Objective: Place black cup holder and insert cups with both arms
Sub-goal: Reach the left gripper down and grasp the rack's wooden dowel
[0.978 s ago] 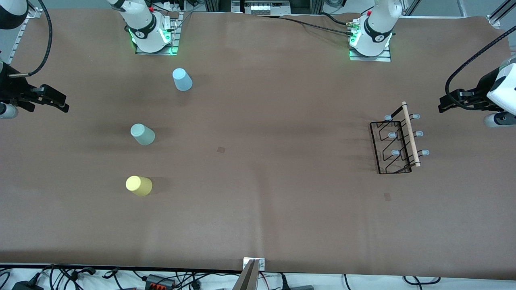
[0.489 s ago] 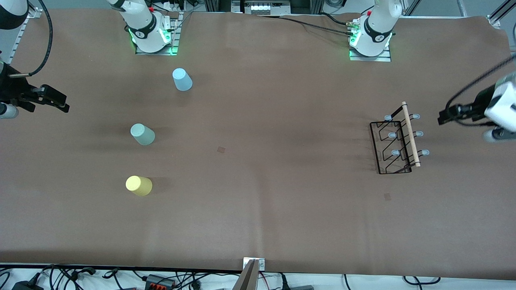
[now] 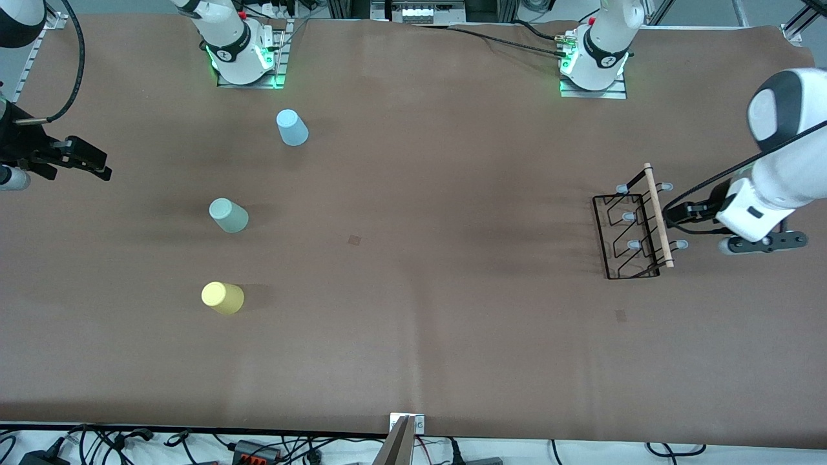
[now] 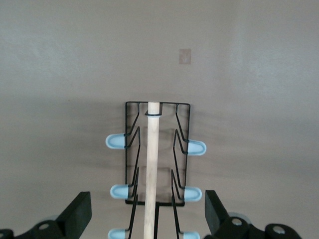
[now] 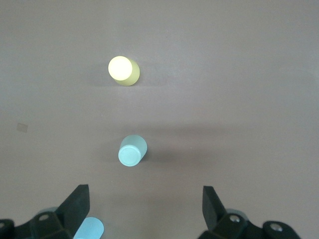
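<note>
The black cup holder [image 3: 632, 236] stands at the left arm's end of the table, its wooden rod handle [image 3: 658, 215] on top. My left gripper [image 3: 675, 212] is open beside the handle, above the prongs. In the left wrist view the left gripper [image 4: 147, 216] has its fingers apart on either side of the rod [image 4: 151, 169]. The light blue cup [image 3: 292, 128], pale green cup [image 3: 228, 215] and yellow cup [image 3: 222, 298] stand at the right arm's end. My right gripper [image 3: 97, 166] waits open and empty over that end. The right wrist view shows the yellow cup [image 5: 123, 70], the green cup [image 5: 132, 151] and the blue cup [image 5: 89, 230].
Both arm bases [image 3: 242, 55] [image 3: 594, 64] stand along the edge farthest from the front camera. Two small dark square marks [image 3: 354, 239] [image 3: 621, 315] lie on the brown table cover. A metal bracket [image 3: 407, 426] and cables sit at the nearest edge.
My left arm has swung in from the table's end toward the cup holder, bringing its open gripper beside the wooden handle. The right arm, the cups and the holder have not moved.
</note>
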Action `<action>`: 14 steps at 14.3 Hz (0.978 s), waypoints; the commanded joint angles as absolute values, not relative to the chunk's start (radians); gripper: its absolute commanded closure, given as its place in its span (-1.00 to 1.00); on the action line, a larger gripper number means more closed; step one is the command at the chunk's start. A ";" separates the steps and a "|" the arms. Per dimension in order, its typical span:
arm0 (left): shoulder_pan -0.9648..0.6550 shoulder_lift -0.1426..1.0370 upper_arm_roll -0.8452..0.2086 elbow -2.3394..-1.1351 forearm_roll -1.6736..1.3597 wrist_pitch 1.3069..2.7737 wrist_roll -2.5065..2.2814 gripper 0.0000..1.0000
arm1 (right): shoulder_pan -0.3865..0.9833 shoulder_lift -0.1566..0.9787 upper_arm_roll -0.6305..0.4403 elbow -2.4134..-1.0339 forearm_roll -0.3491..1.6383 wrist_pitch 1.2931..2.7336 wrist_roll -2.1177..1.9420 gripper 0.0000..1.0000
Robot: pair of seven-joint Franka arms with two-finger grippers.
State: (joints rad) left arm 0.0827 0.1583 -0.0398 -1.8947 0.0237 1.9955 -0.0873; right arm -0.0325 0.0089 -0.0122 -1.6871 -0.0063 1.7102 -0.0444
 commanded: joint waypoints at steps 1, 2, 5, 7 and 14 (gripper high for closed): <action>0.097 0.114 -0.046 -2.034 0.023 2.118 -0.095 -1.00 | -0.035 0.002 -0.006 -1.700 -0.009 1.718 -0.049 -1.00; 0.097 0.114 -0.046 -2.064 0.023 2.150 -0.095 -1.00 | -0.034 0.002 -0.006 -1.700 -0.011 1.718 -0.049 -1.00; 0.095 0.118 -0.046 -2.104 0.023 2.201 -0.094 -1.00 | -0.035 0.002 -0.006 -1.700 -0.009 1.717 -0.049 -1.00; 0.095 0.120 -0.045 -2.138 0.025 2.244 -0.087 -1.00 | -0.035 0.003 -0.006 -1.700 -0.011 1.717 -0.049 -1.00; 0.118 0.124 -0.046 -2.164 0.025 2.264 -0.081 -0.07 | -0.034 0.003 -0.006 -1.701 -0.011 1.718 -0.049 -1.00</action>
